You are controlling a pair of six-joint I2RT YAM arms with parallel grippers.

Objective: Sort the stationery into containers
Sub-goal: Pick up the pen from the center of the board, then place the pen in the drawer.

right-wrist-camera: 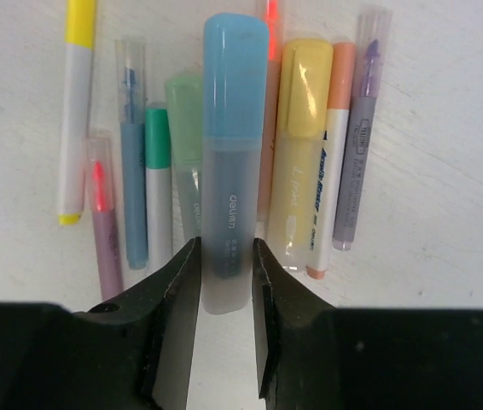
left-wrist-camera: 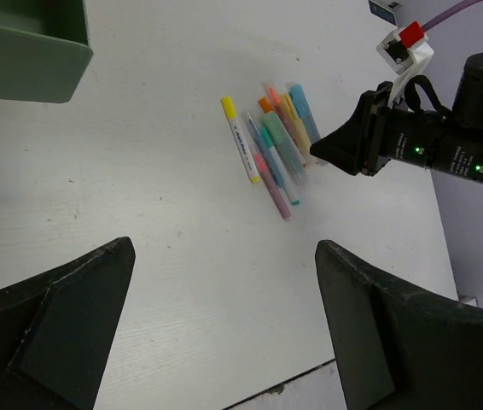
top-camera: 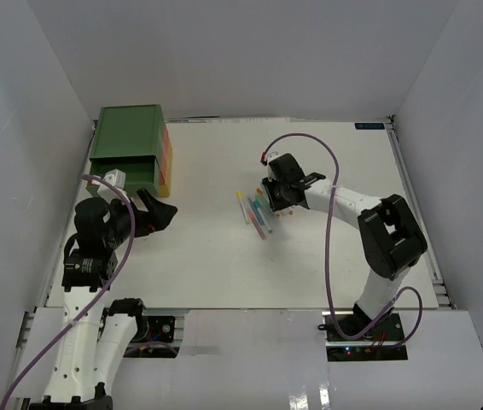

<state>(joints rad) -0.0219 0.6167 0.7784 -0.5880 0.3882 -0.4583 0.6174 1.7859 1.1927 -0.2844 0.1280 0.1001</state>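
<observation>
My right gripper [right-wrist-camera: 226,273] is shut on the lower end of a wide blue highlighter [right-wrist-camera: 235,128], which sits above the other stationery. Below it lie a green highlighter [right-wrist-camera: 183,128], a yellow highlighter [right-wrist-camera: 301,145], orange [right-wrist-camera: 331,171], purple [right-wrist-camera: 359,137], pink [right-wrist-camera: 103,222], thin blue [right-wrist-camera: 130,154] and yellow-capped [right-wrist-camera: 75,111] pens. The pile [top-camera: 257,213] lies mid-table under the right gripper [top-camera: 269,198]. The stacked drawers [top-camera: 126,137] stand far left, the green drawer [left-wrist-camera: 28,51] pulled out. My left gripper [top-camera: 160,213] is open and empty in front of them.
White walls enclose the table on three sides. The pens [left-wrist-camera: 276,145] and the right gripper's tip [left-wrist-camera: 327,149] show in the left wrist view. A purple cable loops over the right arm [top-camera: 391,231].
</observation>
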